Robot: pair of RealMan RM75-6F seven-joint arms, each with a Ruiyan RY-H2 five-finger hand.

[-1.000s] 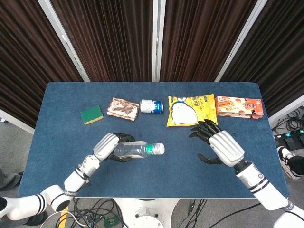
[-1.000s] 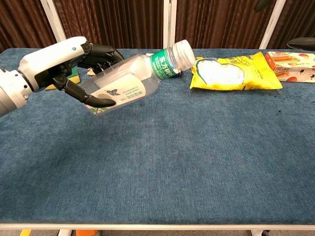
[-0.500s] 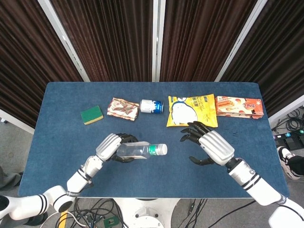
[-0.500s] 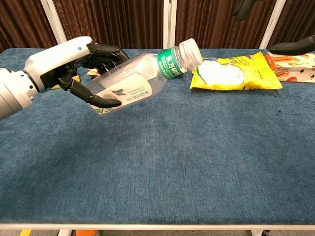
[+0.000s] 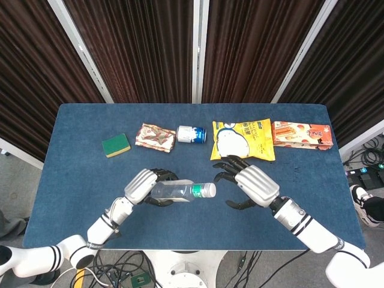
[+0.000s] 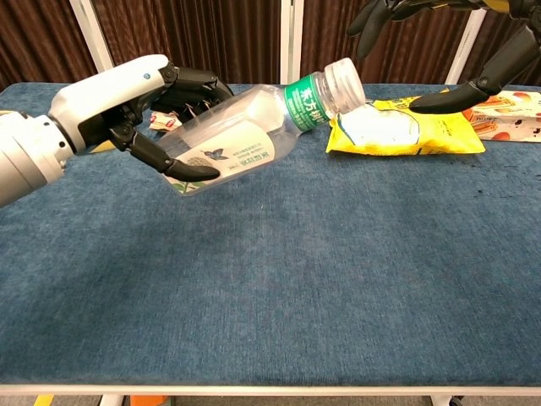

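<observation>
Change: since a second ago the right hand point(image 5: 247, 185) has swung in from the table's right side toward the cap, and the left hand point(image 5: 143, 185) has carried the bottle point(image 5: 179, 191) a little to the right and tipped its neck higher.
Left hand: wrapped around the bottle's lower body, thumb under the label and fingers over the top, holding it clear of the table point(image 6: 279, 288).
Bottle: clear plastic, seemingly empty, with a printed label low on the body, a green band at the neck and a white cap point(image 6: 347, 83); it lies slanted in the air above the near middle of the table, cap pointing right and slightly up.
Right hand: released and holding nothing, fingers spread and curved, just beside the cap but not touching it in either view.
Risk, slip: the thin wall may buckle or turn in the left hand's grasp if the right hand pushes on the cap, because the hold sits far from the neck.
Risk, miss: the spread fingers may close beside the small cap instead of around it.
Farther back: yellow snack bag point(image 5: 242, 138), can point(image 5: 191, 134), wrapped snack point(image 5: 155, 137), sponge point(image 5: 116, 144) and red box point(image 5: 302, 134) in a row along the far edge.
</observation>
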